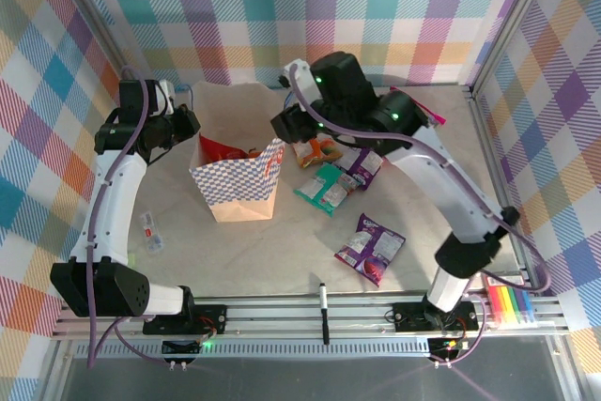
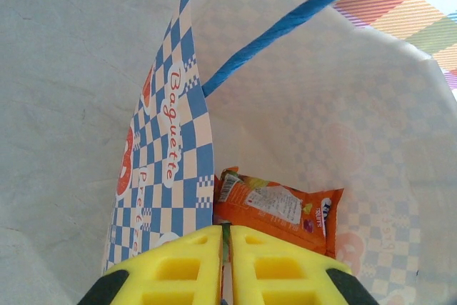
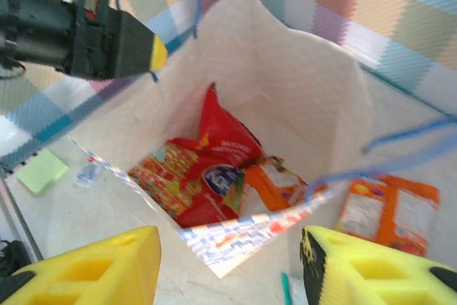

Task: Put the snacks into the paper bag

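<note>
Top external view had the paper bag standing open on the table between the two arms. A loose orange packet, a teal packet and a purple packet lay on the table to its right, a spread that the left wrist view did not take in. Left wrist view gave what the overhead could not: the left gripper had its jaws pressed together, seemingly pinching the bag's checked rim, and a bagged orange packet lay at the bottom. Right wrist view had the right gripper over the bag's mouth, jaws spread and empty, with a red packet inside.

The bag looked light and was held at one rim only, so a tug or a release by the left arm could tip it or fold the mouth shut. The blue cord handle hung close to the right jaws, and a swing out toward the loose packets could snag it and drag the bag. The shiny packets also looked likely to slip from a shallow pinch
</note>
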